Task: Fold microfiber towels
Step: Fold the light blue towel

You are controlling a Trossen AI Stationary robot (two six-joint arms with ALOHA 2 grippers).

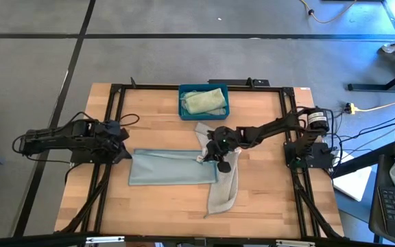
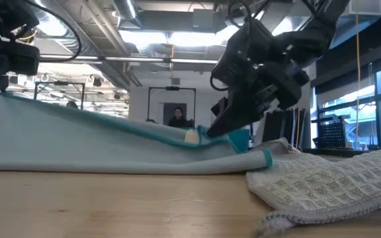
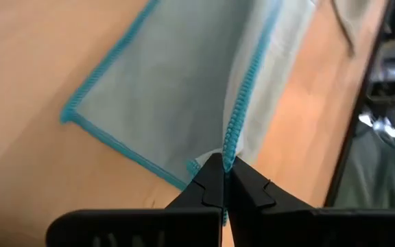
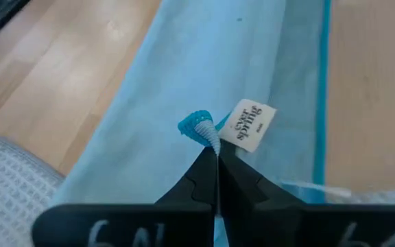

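Note:
A pale blue towel [image 1: 173,168] with a teal stitched hem lies as a long rectangle in the middle of the table. My left gripper [image 1: 127,147] is shut on its far left corner. My right gripper [image 1: 208,156] is shut on its far right corner, where a white tag [image 4: 251,125] shows. A pale grey-beige waffle towel [image 1: 225,189] lies flat on the table, partly under the blue towel's right end. A pale green towel [image 1: 204,101] lies in the bin. A greyish cloth shows under it. My left gripper pinches the towel's teal stitched edge [image 3: 233,137] at its left end between its two fingertips [image 3: 210,180]. That end is raised off the table [image 2: 18,106] and the cloth slopes down from it. One layer or several, I cannot tell. My right gripper pinches the towel's bunched corner [image 4: 201,128], right beside the tag, between its two fingertips [image 4: 204,168]. The fingers slant down at it from above and the right. The corner [image 2: 200,135] sits a little above the table, the rest of the cloth lying below.
A rigid teal-blue bin [image 1: 182,110] stands at the table's far middle. Black frame rails [image 1: 115,123] run along the table's left and right sides. Bare wood [image 1: 156,213] lies near the front edge. A person [image 2: 176,118] shows in the room beyond.

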